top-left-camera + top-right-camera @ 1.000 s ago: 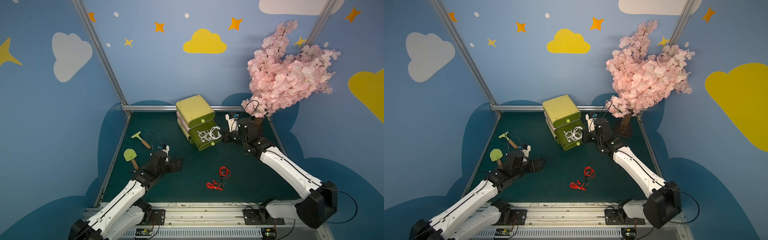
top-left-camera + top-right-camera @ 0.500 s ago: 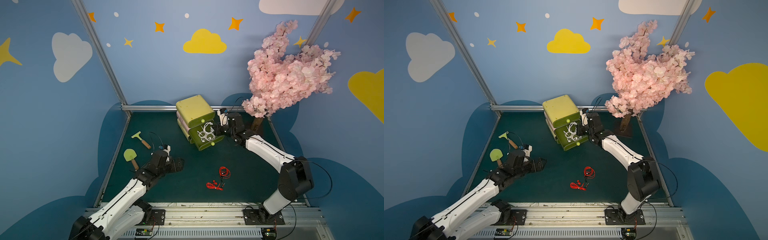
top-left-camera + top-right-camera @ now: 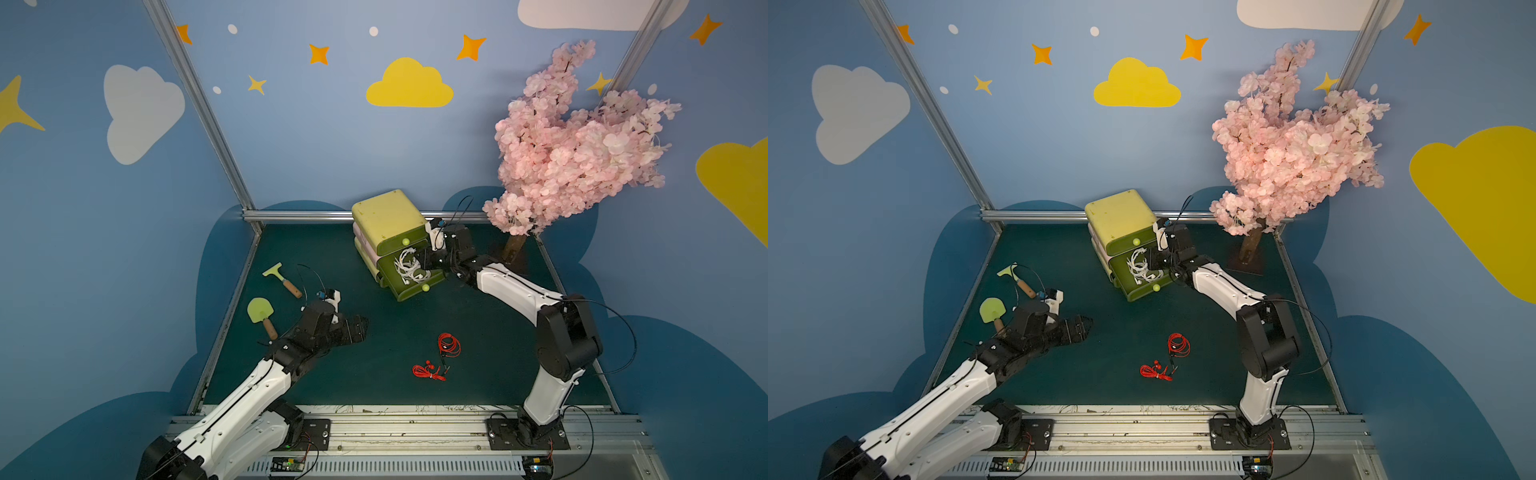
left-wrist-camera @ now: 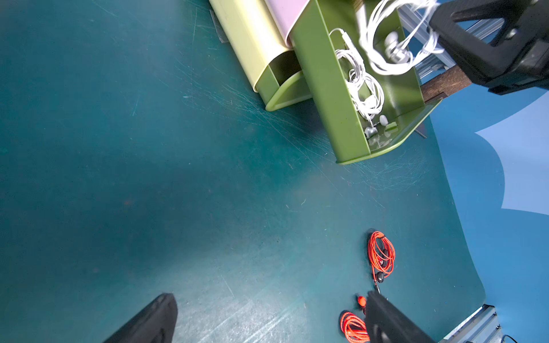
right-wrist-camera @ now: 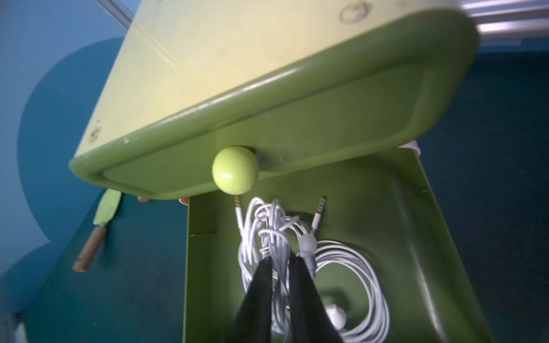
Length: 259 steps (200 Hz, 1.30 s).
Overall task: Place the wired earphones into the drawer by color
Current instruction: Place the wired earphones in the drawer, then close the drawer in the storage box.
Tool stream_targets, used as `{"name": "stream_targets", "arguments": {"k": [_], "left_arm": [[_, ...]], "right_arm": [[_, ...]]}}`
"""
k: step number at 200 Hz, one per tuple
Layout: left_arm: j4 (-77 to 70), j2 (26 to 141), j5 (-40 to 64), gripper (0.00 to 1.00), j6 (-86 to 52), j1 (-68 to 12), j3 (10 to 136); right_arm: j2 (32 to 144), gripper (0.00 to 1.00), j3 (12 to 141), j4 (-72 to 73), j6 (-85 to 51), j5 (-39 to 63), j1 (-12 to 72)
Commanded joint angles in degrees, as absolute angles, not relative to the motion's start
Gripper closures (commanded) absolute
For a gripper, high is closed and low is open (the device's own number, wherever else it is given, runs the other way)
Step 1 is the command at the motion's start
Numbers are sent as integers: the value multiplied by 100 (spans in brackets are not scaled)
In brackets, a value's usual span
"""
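Seemingly light, limp white earphones (image 5: 267, 231) dangle over the open drawer (image 5: 401, 208), best held by their bunched coil, pinched between the right gripper's (image 5: 280, 261) near-closed jaws; the left gripper (image 3: 360, 330) gapes empty.

White earphones (image 3: 408, 268) in drawer (image 3: 411, 294) (open).

A dark green tabletop (image 3: 374, 332) is bounded at the back by a silver aluminium rail (image 3: 299, 216). Around it stand blue walls (image 3: 311, 145) painted with a yellow cloud (image 3: 409, 85), a white cloud (image 3: 139, 110) and orange stars (image 3: 471, 46). In the far right corner a pink blossom tree (image 3: 573, 145) rises on a brown trunk (image 3: 514, 247). Near the left edge lie two wooden-handled toy tools, close but apart: a flat pale-green scraper (image 3: 279, 276) and a round-bladed shovel (image 3: 261, 312).
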<state>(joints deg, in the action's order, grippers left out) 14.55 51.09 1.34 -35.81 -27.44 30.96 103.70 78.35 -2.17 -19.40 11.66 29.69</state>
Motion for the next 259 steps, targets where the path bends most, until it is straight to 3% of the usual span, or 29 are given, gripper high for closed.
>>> {"name": "stream_targets", "arguments": {"k": [1, 46, 68, 79, 87, 90, 164, 259], "left_arm": [[1308, 5210, -18, 0, -3460, -2754, 3276], [1384, 5749, -222, 0, -3391, -2734, 4082], [1417, 6078, -274, 0, -3349, -2726, 4560], [1508, 6248, -373, 0, -3329, -2704, 4857], [1597, 6366, -456, 0, -3303, -2678, 5055], [1625, 6410, -492, 0, -3286, -2670, 5145], [1734, 7648, -303, 0, -3003, -2104, 6774], [1470, 9380, -163, 0, -2724, -1820, 8218]], "right_arm": [[10250, 70, 7969, -275, -1921, 1175, 2987], [9760, 59, 7690, -540, -1787, 1136, 3054], [9402, 49, 7365, -619, -1716, 1126, 3110], [9211, 31, 7202, -665, -1692, 1129, 3137], [9067, 5, 7041, -685, -1682, 1121, 3158], [9014, 2, 6992, -693, -1683, 1117, 3164], [8023, 1, 5778, -703, -2096, 1336, 3243], [8342, 1, 5534, -624, -2331, 1463, 3243]]}}
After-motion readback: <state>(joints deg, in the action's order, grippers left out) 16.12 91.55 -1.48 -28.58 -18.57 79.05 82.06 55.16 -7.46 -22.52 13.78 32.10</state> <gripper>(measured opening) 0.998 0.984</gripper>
